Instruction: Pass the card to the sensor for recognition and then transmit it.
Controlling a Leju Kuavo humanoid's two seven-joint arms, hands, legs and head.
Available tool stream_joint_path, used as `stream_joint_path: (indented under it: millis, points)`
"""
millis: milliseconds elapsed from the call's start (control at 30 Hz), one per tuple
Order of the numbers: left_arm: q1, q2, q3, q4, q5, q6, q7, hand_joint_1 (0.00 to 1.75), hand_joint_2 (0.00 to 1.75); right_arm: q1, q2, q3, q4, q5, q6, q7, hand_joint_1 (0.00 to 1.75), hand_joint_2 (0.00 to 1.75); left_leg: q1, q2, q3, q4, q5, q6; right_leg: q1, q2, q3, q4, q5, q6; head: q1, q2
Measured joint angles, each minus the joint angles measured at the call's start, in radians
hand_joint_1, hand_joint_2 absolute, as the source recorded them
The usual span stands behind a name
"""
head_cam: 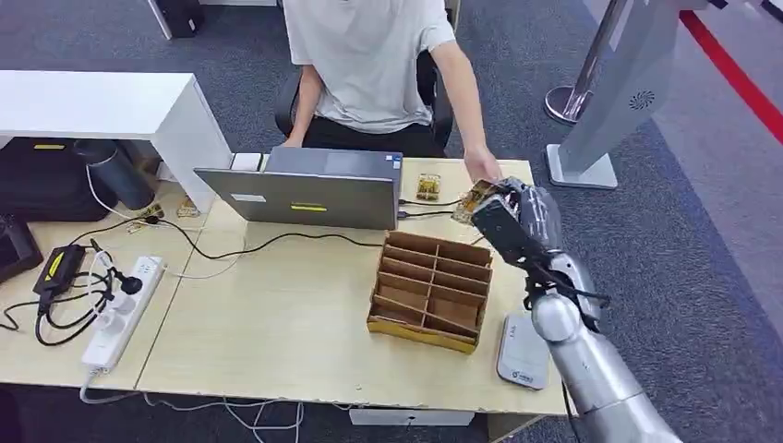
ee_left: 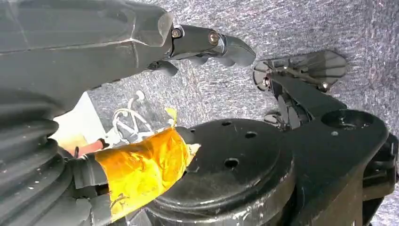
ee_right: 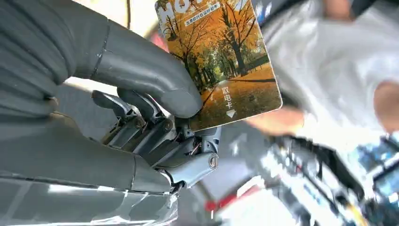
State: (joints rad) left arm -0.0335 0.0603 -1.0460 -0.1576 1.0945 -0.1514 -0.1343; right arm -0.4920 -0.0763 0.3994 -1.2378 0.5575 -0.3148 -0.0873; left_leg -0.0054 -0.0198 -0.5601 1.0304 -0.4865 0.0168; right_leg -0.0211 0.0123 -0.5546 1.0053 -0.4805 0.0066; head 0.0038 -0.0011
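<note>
Right robot hand pinches the card by one edge, leaving most of it exposed, likely for handover. It is raised beyond the cardboard organizer, beside the person's hand. Left robot hand holds nothing, fingers extended.

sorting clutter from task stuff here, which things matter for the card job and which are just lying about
Part of the job:
- card, pinched by the right hand
- person's hand reaching toward it
- grey pad at the table edge, possibly the sensor

Lying about:
- laptop
- cardboard organizer
- power strip
- small box
</note>
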Motion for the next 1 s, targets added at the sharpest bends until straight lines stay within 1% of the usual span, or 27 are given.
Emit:
stream_joint_path:
  millis: [67,167,233,300,333,500,733,1000]
  points:
    - [-0.001,0.0,-0.007,0.0,-0.004,-0.002,0.007,0.0,1.75,-0.034,0.001,0.01,0.039,0.102,-0.061,0.034,1.75,1.75,0.0,0.0,-0.001,0.0,0.0,0.0,0.0,0.0,-0.001,0.0,0.0,0.0,0.0,0.0]
    - [-0.006,0.001,-0.021,0.0,-0.017,-0.005,0.013,0.0,1.75,-0.128,0.0,0.021,0.117,0.324,-0.202,0.09,1.75,1.75,0.0,0.0,-0.002,0.0,0.001,-0.001,0.0,0.0,-0.003,0.001,0.001,0.0,0.0,0.0]
    - [-0.007,0.001,-0.03,0.0,-0.017,-0.007,0.016,0.0,1.75,-0.176,0.0,0.022,0.161,0.416,-0.251,0.109,1.75,1.75,0.0,0.0,-0.002,0.0,0.001,-0.001,0.0,0.0,-0.003,0.001,0.001,0.0,0.0,0.0]
    - [-0.007,0.001,-0.034,0.0,-0.017,-0.012,0.016,0.0,1.75,-0.203,0.001,0.021,0.191,0.447,-0.261,0.114,1.75,1.75,0.0,0.0,-0.002,0.0,0.001,-0.001,0.0,0.0,-0.003,0.001,0.001,0.0,0.0,0.0]
    - [-0.007,0.001,-0.036,0.0,-0.017,-0.015,0.016,0.0,1.75,-0.211,0.001,0.021,0.203,0.452,-0.261,0.116,0.0,1.75,0.0,0.0,-0.002,0.0,0.001,-0.001,0.0,0.0,-0.003,0.001,0.001,0.0,0.0,0.0]
    - [-0.008,-0.001,-0.047,0.0,-0.017,-0.035,0.032,0.0,1.75,-0.24,0.002,0.021,0.239,0.489,-0.265,0.117,0.0,1.75,0.0,-0.001,-0.002,0.0,0.001,-0.001,0.0,0.0,-0.003,0.001,0.001,0.0,0.0,0.0]
    - [-0.008,-0.003,-0.048,0.0,-0.01,-0.018,0.042,0.0,1.75,-0.235,0.002,0.021,0.254,0.515,-0.264,0.135,0.0,1.75,0.0,-0.001,-0.002,0.0,0.001,-0.001,0.0,0.0,-0.004,0.001,0.001,0.0,0.0,0.0]
    - [-0.008,-0.006,-0.048,0.0,-0.009,-0.017,0.048,0.0,1.75,-0.207,0.001,0.013,0.252,0.543,-0.259,0.141,0.0,1.75,0.0,-0.001,-0.002,0.0,0.001,-0.001,0.0,0.0,-0.004,0.001,0.001,0.0,0.0,0.0]
